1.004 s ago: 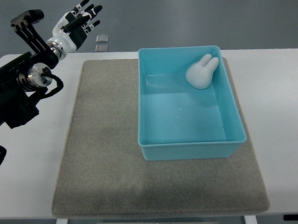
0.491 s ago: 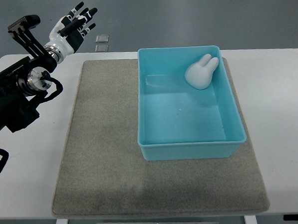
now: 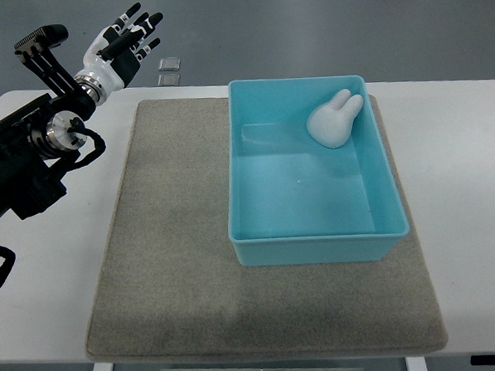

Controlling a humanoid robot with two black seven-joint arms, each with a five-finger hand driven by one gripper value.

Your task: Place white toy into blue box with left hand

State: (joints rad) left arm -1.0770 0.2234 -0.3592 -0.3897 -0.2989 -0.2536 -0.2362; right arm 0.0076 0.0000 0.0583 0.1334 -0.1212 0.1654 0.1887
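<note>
A white rabbit-shaped toy (image 3: 334,119) lies inside the blue box (image 3: 234,169), in its far right corner against the wall. The box stands on a grey mat (image 3: 171,239). My left hand (image 3: 126,40) is at the far left, beyond the table's back edge, well away from the box. Its fingers are spread and hold nothing. The left arm runs down along the picture's left edge.
The mat covers the middle of a white table (image 3: 463,182). Two small square tiles (image 3: 169,71) lie on the floor beyond the table's back edge, near my left hand.
My left hand has barely moved from where it was a second ago. The toy and box have not moved.
</note>
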